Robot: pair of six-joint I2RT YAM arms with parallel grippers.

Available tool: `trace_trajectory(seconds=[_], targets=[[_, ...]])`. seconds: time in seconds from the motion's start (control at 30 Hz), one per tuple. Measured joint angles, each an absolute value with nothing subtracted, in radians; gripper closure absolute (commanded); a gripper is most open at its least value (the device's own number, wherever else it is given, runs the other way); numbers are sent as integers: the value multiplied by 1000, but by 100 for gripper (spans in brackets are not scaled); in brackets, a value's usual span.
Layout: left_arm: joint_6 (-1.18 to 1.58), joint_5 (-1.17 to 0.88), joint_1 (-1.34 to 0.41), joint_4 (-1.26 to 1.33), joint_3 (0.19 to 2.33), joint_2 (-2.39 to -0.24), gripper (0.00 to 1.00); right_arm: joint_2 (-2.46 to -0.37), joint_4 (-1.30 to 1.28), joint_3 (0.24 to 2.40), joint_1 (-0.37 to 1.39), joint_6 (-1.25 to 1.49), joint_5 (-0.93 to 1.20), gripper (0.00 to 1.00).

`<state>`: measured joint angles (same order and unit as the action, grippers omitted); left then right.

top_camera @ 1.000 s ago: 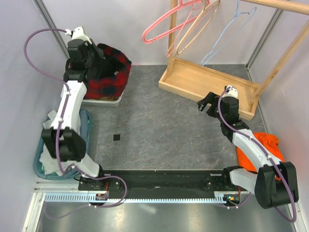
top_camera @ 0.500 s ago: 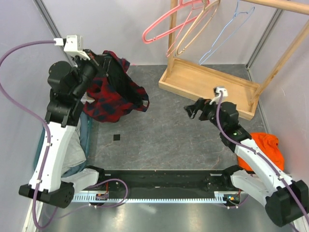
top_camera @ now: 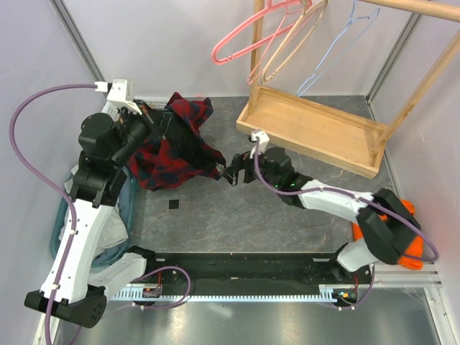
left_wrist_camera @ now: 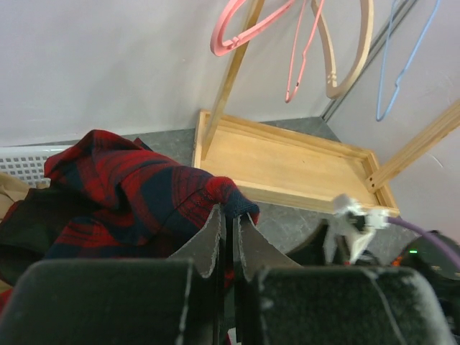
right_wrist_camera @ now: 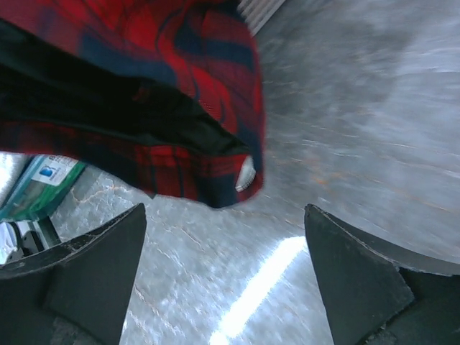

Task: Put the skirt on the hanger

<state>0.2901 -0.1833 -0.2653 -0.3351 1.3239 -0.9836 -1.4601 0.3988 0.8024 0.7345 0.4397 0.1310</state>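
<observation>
Grips the skirt (top_camera: 176, 147) in the left tool (top_camera: 153, 126), clenched on a fold of red-black plaid. In the left wrist view, pads shut tight with the cloth pinched between them. Holds it lifted at 10 o'clock over the bench (top_camera: 287, 215), with the loose end draping toward centre.

Right tool (top_camera: 233, 175) released, jaws spread wide, reaching in from 4 o'clock. Sits just beside the skirt's lowest corner. In the right wrist view, plaid hem above and between the two fingers; contact not clear.

Tan cloth: only a sliver at the 9 o'clock edge of the left wrist view, low beside the plaid. Skirt in plain sight in the top view.

Hanger (top_camera: 214, 52): pink, thin, tilted, up on the rack (top_camera: 309, 126) at 12 o'clock, well apart from both tools. Hook end cut off by the frame. Wooden hanger (left_wrist_camera: 334, 90) just at its 3 o'clock side, blue hanger (left_wrist_camera: 380, 115) further that way.

Also on site: blue basket (top_camera: 57, 237) with pale cloth at 8 o'clock, orange cloth (top_camera: 406, 210) at 4 o'clock behind the right arm.
</observation>
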Motion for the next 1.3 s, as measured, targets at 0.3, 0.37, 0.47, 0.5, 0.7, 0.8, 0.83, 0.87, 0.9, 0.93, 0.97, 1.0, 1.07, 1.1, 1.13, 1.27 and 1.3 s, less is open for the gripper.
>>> trace_trajectory(seconds=[0.3, 0.37, 0.47, 0.5, 0.7, 0.8, 0.83, 0.87, 0.9, 0.93, 0.97, 1.0, 1.07, 1.1, 1.13, 1.27, 1.3], targets=[[290, -192, -265, -367, 1312, -917, 98, -1757, 552, 899, 855, 463, -8, 21], [290, -194, -265, -369, 1302, -912, 98, -1801, 577, 916, 855, 471, -39, 47], [290, -195, -265, -375, 1288, -906, 98, -1837, 587, 945, 855, 480, -69, 98], [290, -195, -265, -378, 1285, -904, 98, -1840, 589, 954, 855, 481, -79, 100], [289, -192, -265, -400, 1282, -897, 98, -1761, 539, 947, 855, 486, -159, 100], [285, -184, -265, -415, 1287, -895, 98, -1599, 424, 909, 856, 465, -207, 100], [281, -182, -265, -425, 1295, -899, 98, -1526, 377, 906, 856, 455, -228, 100], [275, -180, -265, -432, 1309, -905, 98, -1456, 339, 906, 856, 445, -246, 100], [270, -175, -265, -439, 1327, -912, 98, -1377, 307, 907, 856, 431, -264, 100], [267, -173, -265, -442, 1342, -917, 98, -1299, 274, 911, 856, 417, -281, 100], [263, -167, -265, -444, 1360, -923, 98, -1241, 244, 920, 856, 406, -295, 100], [260, -166, -265, -445, 1375, -927, 98, -1180, 210, 937, 856, 393, -308, 100], [259, -166, -265, -449, 1399, -929, 98, -1077, 144, 995, 856, 369, -335, 100], [259, -167, -265, -449, 1406, -929, 98, -1051, 123, 1021, 856, 364, -341, 100], [260, -167, -266, -452, 1414, -928, 98, -1024, 96, 1050, 856, 360, -347, 100], [260, -177, -266, -469, 1417, -925, 98, -956, -3, 1085, 856, 371, -362, 100], [261, -181, -266, -468, 1406, -921, 98, -945, -23, 1074, 855, 379, -364, 100]])
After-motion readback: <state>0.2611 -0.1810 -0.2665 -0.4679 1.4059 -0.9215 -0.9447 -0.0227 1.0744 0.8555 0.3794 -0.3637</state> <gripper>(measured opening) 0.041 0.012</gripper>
